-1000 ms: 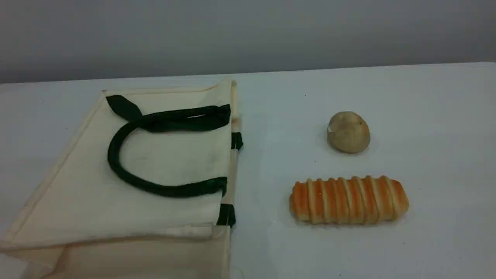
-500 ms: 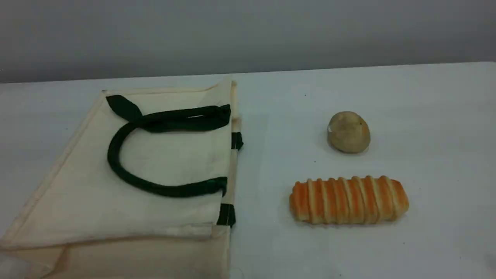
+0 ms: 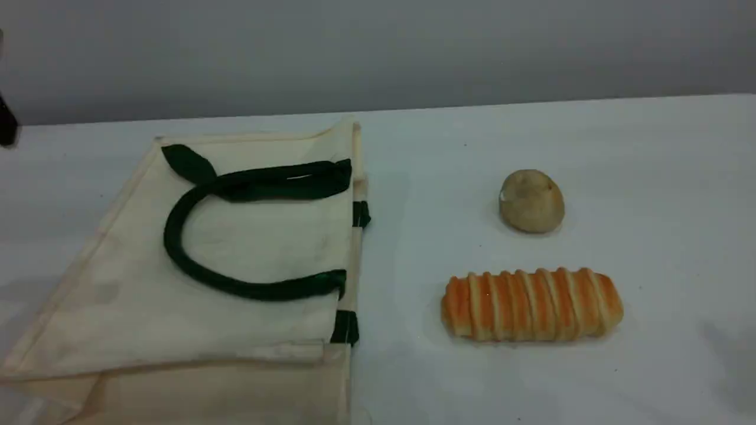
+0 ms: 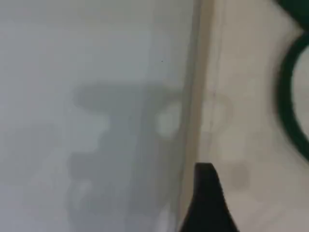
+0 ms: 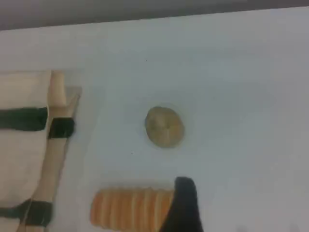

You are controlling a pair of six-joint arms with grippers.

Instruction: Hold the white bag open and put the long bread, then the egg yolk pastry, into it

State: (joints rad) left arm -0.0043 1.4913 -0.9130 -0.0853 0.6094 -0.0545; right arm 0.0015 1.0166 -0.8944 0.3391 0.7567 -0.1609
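The white bag [image 3: 248, 283] lies flat on the left of the table, its mouth edge toward the middle and a dark green handle [image 3: 177, 260] looped on top. Right of it the long bread [image 3: 531, 305] lies crosswise, with the egg yolk pastry [image 3: 531, 200] behind it. The left gripper's fingertip [image 4: 207, 193] hovers over the bag's outer edge [image 4: 193, 96], above the table. The right gripper's fingertip [image 5: 184, 200] hangs above the long bread's [image 5: 130, 209] right end, with the pastry [image 5: 164, 126] beyond. Both grippers look open and nothing sits in either.
A dark part of the left arm [image 3: 7, 121] shows at the scene's left edge. The white table [image 3: 649, 177] ends at a grey wall behind. Bare tabletop lies between the bag and the breads.
A dark piece of the left arm has come in at the scene's left edge, and faint shadows have grown at the lower left and lower right. Bag, bread and pastry have not moved.
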